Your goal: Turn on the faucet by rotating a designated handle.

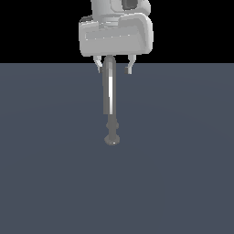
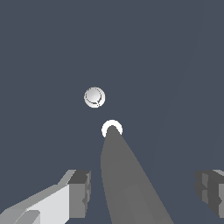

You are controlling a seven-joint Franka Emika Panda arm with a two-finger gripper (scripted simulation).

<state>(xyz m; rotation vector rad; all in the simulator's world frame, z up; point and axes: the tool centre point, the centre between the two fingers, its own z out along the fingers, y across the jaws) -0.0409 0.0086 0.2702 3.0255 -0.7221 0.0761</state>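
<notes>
The faucet (image 1: 110, 91) is a slim upright grey fixture with a white sheen stripe, a knobbed stem and a small round foot (image 1: 111, 139) on the dark floor. My gripper (image 1: 113, 68) hangs right above it, open, with one fingertip on each side of the faucet's rounded top and a gap to both. In the wrist view the faucet (image 2: 127, 183) runs as a long grey bar between my two fingers (image 2: 81, 192), apart from both. A round pale disc (image 2: 94, 97) lies beyond its far end.
A flat blue-grey floor (image 1: 183, 173) spreads around the faucet. The bulky white gripper body (image 1: 116, 34) hides what lies right behind the faucet's top.
</notes>
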